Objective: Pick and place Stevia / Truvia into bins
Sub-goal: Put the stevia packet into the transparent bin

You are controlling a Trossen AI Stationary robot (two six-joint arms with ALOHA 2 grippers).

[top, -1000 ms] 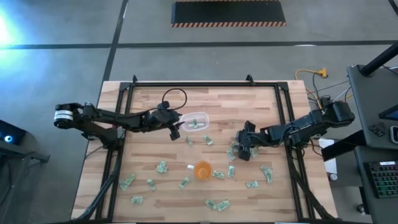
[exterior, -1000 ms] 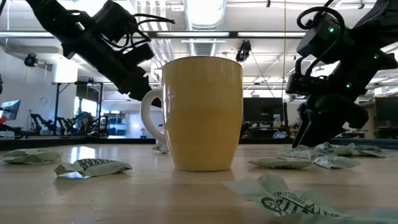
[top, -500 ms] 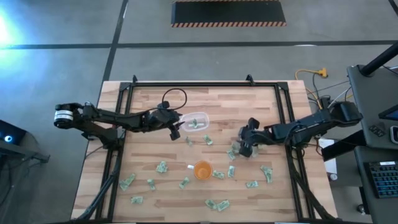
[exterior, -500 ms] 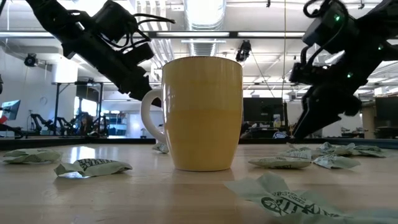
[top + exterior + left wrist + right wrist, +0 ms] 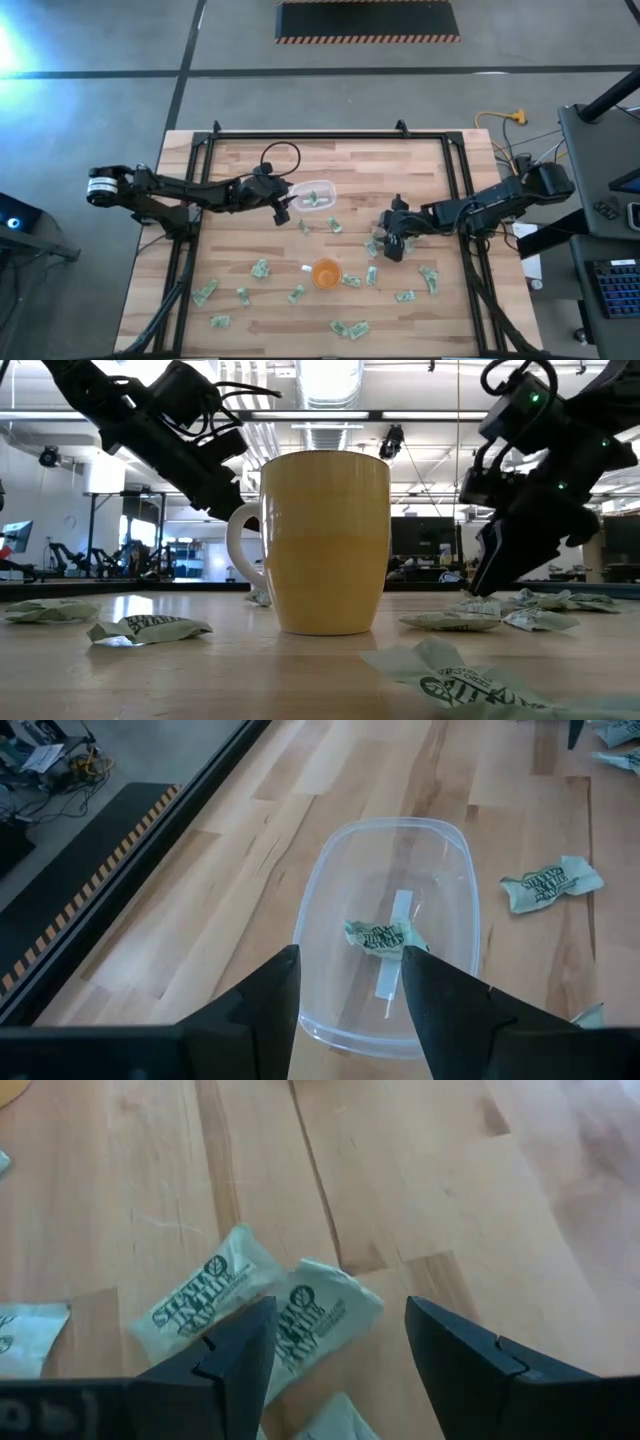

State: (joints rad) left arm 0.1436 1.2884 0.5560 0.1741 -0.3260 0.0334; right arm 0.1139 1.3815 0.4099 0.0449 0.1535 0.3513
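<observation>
Two sachets [image 5: 250, 1315] lie side by side directly below the right gripper [image 5: 335, 1355], whose fingers are spread over the nearer one, right of the tabletop's centre. One sachet [image 5: 382, 936] is already held in the tub [image 5: 455, 880], over which the left gripper [image 5: 350, 1010] is poised, spread and empty.

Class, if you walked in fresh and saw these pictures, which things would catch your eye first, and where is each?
The orange cup stands near the table's middle, with pale green sachets scattered around it. The clear tub holds one sachet, with the open left gripper above it. The open right gripper hovers over sachets to the cup's right.
</observation>
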